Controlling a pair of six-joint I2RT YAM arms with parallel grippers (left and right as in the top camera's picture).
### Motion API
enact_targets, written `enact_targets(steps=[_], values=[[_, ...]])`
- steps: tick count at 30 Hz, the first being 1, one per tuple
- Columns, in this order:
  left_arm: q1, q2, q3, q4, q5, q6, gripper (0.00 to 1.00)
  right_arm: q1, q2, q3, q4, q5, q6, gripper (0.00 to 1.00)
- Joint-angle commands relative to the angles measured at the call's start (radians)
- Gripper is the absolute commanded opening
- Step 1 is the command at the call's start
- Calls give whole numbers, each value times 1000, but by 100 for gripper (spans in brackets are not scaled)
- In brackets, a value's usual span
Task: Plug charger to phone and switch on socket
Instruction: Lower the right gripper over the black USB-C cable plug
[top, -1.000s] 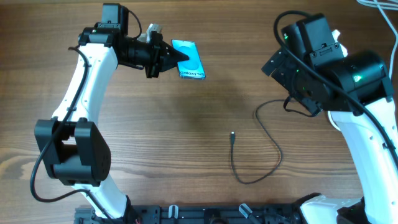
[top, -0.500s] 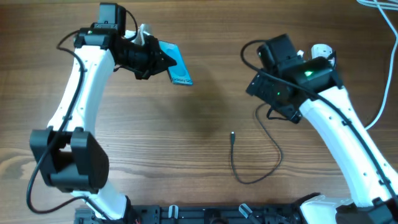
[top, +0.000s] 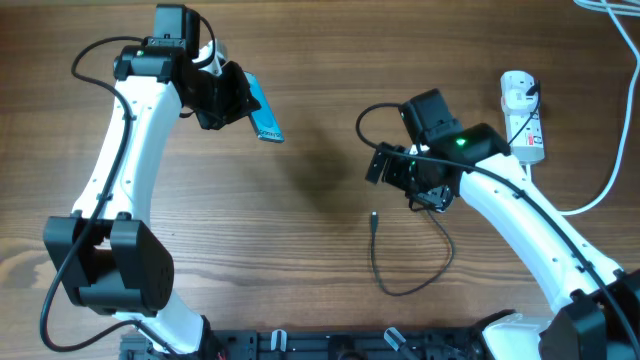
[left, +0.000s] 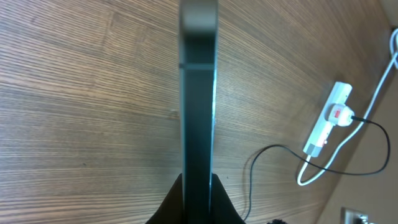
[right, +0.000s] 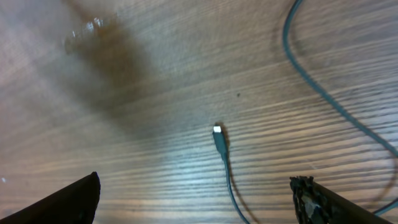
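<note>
So, barely started: left gripper (top: 245, 100) is clamped on the phone (top: 266, 115), up off the table (top: 300, 270). Right gripper (right: 194, 182) hangs wide open over the charger (right: 218, 138) tip. Plugging in and the socket (top: 523, 112) switch aren't done yet.

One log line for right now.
left gripper: shut on phone, raised, tilted | right gripper: open over charger tip | charger: on table, not in phone | socket: untouched

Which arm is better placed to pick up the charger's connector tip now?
Right. The right jaws, open, point at the charger tip on the table; the left jaws hold the phone lifted.
</note>
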Motion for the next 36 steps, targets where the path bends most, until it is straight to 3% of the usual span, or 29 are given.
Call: enact_targets(steps=[1,14,18,22,29,36], values=[[8,-26,4,4,-20,23,4,34,2,-20,11,-52,-56,100],[8,-26,4,3,-20,23,4,175,130,-20,64,-25,-17,100],[8,-26,4,3,-20,23,4,191,180,-20,55,91,18,92],[8,-26,4,3,-20,23,4,191,216,-21,33,149,6,76],[8,-26,4,3,-20,23,4,229,336,-24,23,152,-1,77],[8,-26,4,0,-20,23,4,229,344,-29,8,172,-69,73]])
